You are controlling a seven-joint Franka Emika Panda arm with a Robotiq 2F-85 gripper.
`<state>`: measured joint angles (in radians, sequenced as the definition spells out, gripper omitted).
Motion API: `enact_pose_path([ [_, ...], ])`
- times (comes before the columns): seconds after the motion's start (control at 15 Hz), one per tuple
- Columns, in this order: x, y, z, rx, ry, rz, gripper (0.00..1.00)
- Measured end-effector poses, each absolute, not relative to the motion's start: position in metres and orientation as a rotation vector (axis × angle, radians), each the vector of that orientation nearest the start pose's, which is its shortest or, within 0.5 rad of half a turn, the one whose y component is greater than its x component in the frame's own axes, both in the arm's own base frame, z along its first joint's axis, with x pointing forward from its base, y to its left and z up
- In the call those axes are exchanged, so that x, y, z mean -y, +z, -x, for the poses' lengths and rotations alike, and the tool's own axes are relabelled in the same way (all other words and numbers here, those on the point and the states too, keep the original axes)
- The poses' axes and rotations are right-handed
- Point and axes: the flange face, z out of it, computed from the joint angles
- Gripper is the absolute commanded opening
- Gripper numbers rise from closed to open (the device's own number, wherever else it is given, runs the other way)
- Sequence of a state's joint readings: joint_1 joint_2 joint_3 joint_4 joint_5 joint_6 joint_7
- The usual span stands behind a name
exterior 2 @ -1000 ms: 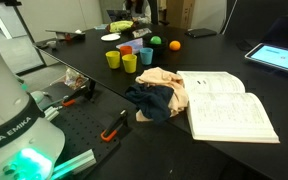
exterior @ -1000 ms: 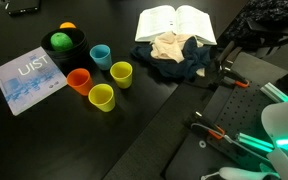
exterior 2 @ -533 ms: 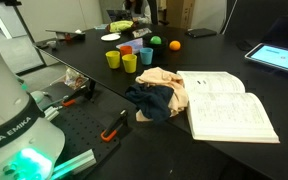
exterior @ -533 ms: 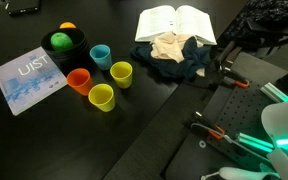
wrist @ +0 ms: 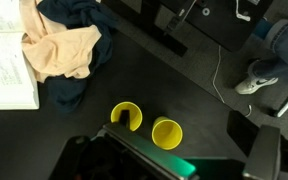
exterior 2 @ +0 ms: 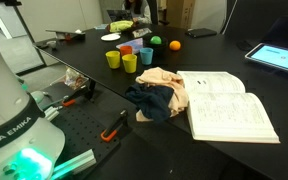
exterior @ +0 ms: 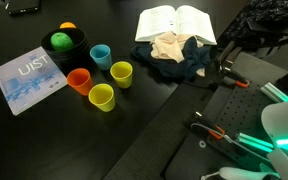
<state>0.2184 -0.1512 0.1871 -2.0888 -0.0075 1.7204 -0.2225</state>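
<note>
Yellow cups (wrist: 167, 132) | side by side on table (wrist: 124, 85); cloth (wrist: 69, 50) at 10 o'clock | jaws released, empty | hand moved lower this past second

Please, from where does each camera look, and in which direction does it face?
In an exterior view: high up, looking down on the table, cloth pile and open book; robot base at lower right.
In an exterior view: low beside the robot base, looking across the cloth pile and open book.
Wrist view: above, looking down on two yellow cups; a dark arm part along the bottom.
Shared by all: cloth pile, open book.
</note>
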Motion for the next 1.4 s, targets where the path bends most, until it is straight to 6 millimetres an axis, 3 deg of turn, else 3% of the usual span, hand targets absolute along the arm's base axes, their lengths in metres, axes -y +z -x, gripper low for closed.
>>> enact_pose_path([
  [0.33,-0.183,0.451,-0.472,1.007,0.408,3.067,1.0],
  [0.67,-0.174,0.452,-0.496,1.026,0.374,3.059,1.0],
  [0.93,-0.19,0.444,-0.516,1.061,0.272,3.034,1.0],
  [1.4,-0.214,0.403,-0.539,1.097,0.288,2.99,1.0],
])
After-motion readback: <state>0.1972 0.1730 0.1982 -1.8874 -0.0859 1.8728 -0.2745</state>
